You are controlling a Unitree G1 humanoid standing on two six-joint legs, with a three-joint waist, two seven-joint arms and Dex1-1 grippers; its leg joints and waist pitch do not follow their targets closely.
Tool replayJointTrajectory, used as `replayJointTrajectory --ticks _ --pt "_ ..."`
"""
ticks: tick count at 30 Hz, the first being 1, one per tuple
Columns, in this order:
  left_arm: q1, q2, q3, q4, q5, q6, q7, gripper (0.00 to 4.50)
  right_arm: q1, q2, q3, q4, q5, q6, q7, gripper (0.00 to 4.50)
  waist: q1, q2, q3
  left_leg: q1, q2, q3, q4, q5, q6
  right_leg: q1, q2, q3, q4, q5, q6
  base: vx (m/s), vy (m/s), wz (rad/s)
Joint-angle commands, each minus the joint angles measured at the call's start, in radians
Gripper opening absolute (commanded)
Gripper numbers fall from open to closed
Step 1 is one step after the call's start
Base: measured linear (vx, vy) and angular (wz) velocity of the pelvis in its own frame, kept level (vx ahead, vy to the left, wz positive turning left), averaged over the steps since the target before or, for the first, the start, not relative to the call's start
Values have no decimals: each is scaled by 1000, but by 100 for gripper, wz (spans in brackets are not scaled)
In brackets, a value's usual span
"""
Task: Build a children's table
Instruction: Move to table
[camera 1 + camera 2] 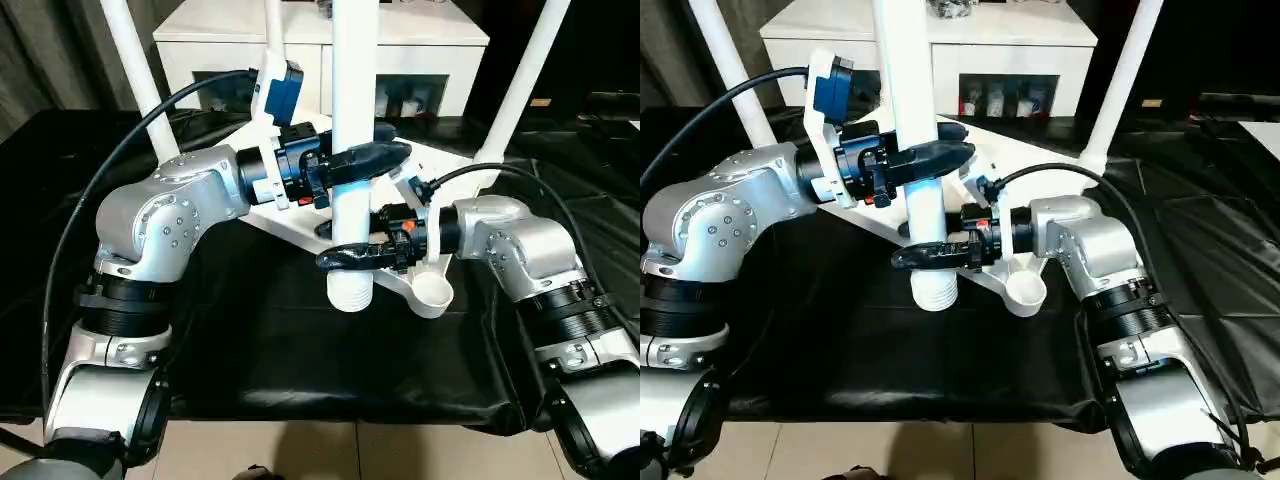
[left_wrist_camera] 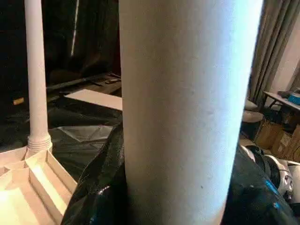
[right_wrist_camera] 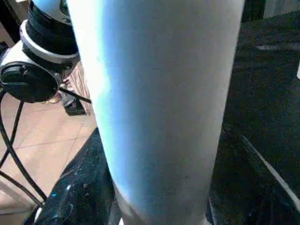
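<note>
The children's table lies upside down on the black cloth, its ribbed white underside point(image 1: 272, 215) facing up. Three white legs stand screwed into it: one at the back left point(image 1: 140, 70), one at the back right point(image 1: 520, 80) and one behind my left wrist point(image 1: 272, 30). A fourth leg point(image 1: 352, 100) hangs upright between my arms, its threaded end point(image 1: 350, 292) down, just left of the empty corner socket point(image 1: 432, 292). My left gripper point(image 1: 355, 160) is shut on this leg higher up. Below it, my right gripper point(image 1: 350, 255) wraps around the leg just above its threaded end.
A white cabinet point(image 1: 320, 45) with glass doors stands behind the work. The black cloth point(image 1: 330, 370) covers the low surface up to its front edge, with tiled floor point(image 1: 300, 450) below. Black cables loop over both forearms.
</note>
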Motion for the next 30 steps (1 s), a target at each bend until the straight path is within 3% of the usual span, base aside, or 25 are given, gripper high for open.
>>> replayJointTrajectory --ticks 1,3,8,11,21,23,24,27,29,30 --pt "-9 6 4 -13 1 -6 1 181 -21 -13 15 -8 -8 8 21 236 4 -3 -77 32 77 -27 -81 -144 40 47 -55 28 -46 -51 -306 0 0 0" --pt "-9 6 4 -13 1 -5 0 181 -20 -13 15 -9 -7 8 21 205 3 -4 -77 34 77 -27 -81 -146 38 46 -55 28 -47 -50 -306 0 0 0" --pt "-12 10 -4 -12 21 -20 3 181 -19 -9 8 -7 -9 6 24 192 2 -1 -78 33 77 -28 -82 -151 33 47 -54 27 -46 -41 -308 0 0 0" --pt "-20 5 2 6 24 -1 32 251 -20 -3 -4 -3 -6 -1 11 191 2 -3 -78 33 76 -27 -81 -147 34 47 -54 28 -46 -32 -309 0 0 0" --pt "9 9 66 -5 -43 41 39 337 31 6 -77 -50 24 1 -80 187 4 1 -78 35 75 -28 -83 -157 23 46 -53 28 -46 -34 -308 0 0 0" --pt "33 5 88 -14 -54 31 47 355 50 -13 -102 -70 35 10 -93 187 3 11 -78 36 74 -29 -85 -173 13 45 -51 26 -46 -40 -305 0 0 0" --pt "38 5 91 -17 -54 28 48 355 54 -17 -106 -74 36 11 -96 187 4 11 -77 37 75 -28 -86 -181 10 45 -51 27 -48 -39 -304 0 0 0" --pt "65 -12 129 4 -17 0 141 394 80 -40 -126 -100 23 2 -128 187 3 11 -80 36 74 -29 -85 -181 7 49 -51 27 -47 -12 -299 0 0 0" --pt "94 -7 130 70 136 -73 320 409 113 -51 -144 -128 -34 -35 -232 187 1 18 -79 35 74 -32 -85 -192 6 49 -51 28 -51 -25 -285 0 0 0" --pt "109 -5 129 92 189 -99 384 421 126 -52 -149 -136 -58 -50 -276 187 -3 12 -75 32 77 -36 -88 -195 -2 49 -52 29 -59 -38 -260 0 0 0"
